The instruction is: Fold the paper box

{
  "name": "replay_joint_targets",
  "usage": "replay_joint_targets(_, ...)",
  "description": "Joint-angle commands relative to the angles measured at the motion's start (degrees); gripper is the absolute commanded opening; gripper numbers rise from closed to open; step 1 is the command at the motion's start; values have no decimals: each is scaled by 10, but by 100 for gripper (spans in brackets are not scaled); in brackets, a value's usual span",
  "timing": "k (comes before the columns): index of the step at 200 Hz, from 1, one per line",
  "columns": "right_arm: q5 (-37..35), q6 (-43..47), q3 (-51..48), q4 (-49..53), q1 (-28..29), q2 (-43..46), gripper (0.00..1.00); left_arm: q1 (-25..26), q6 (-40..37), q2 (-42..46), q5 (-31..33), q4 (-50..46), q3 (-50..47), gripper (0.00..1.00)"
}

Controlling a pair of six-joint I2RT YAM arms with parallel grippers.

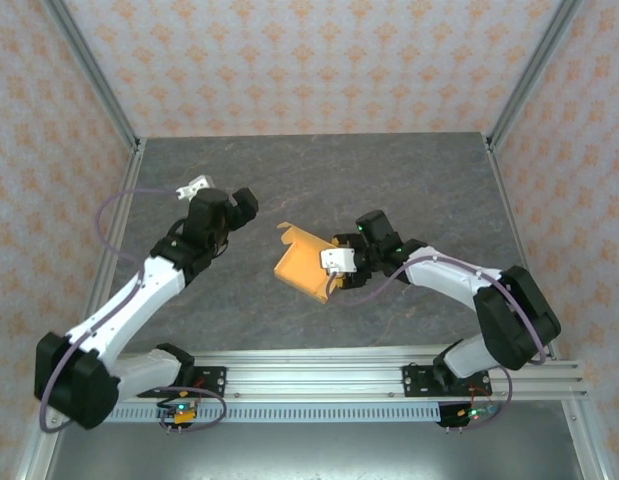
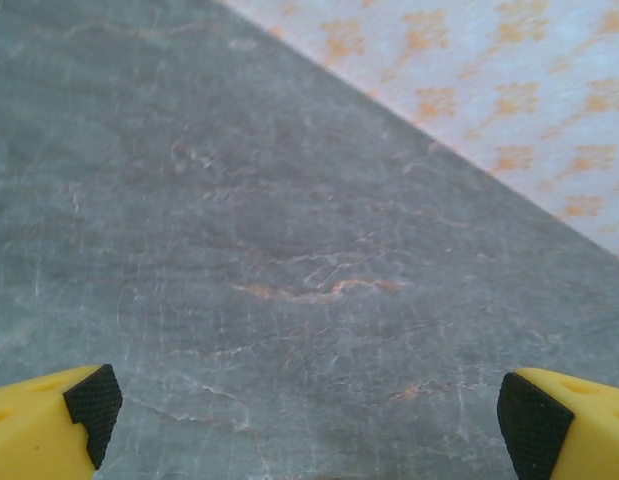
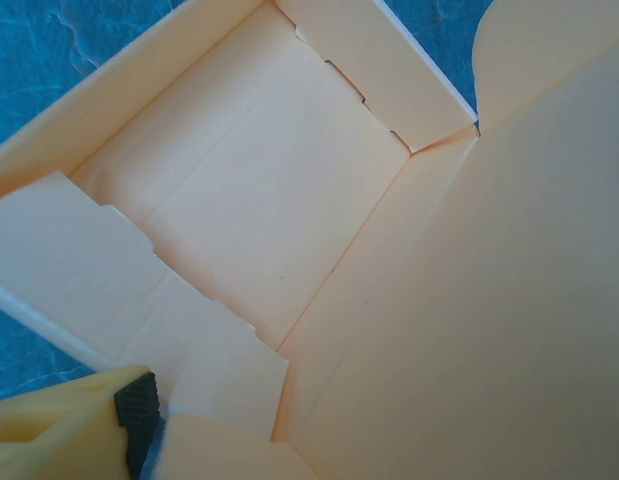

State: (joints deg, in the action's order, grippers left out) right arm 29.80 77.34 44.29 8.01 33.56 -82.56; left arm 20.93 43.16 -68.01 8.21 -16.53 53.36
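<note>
The paper box, light orange-tan card, lies partly folded at the middle of the grey table. Its shallow tray has side walls raised, and a wide lid flap stands along the back. My right gripper is at the box's right edge. One black-padded yellow finger shows far left beside a folded tab, and the lid flap hides the other. The jaws look open, not clamped. My left gripper hangs open over bare table, well left of the box, with nothing between its fingers.
Patterned walls and metal frame posts close in the table at the back and sides. An aluminium rail carrying both arm bases runs along the near edge. Bare table lies behind and in front of the box.
</note>
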Motion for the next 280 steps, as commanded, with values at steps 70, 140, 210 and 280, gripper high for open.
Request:
replay_joint_targets(70,32,-39,1,102,-38,63,92,-39,75,-298,-236,-206,270,100)
replay_joint_targets(140,56,-84,3,5,-57,38,80,-38,164,-346,-357,-134,226,91)
replay_joint_targets(210,87,-93,1,-48,-56,5,77,-13,179,-347,-401,-103,197,69)
replay_joint_targets(280,66,-76,-8,-63,-46,-3,76,-3,178,-340,-408,-91,172,48)
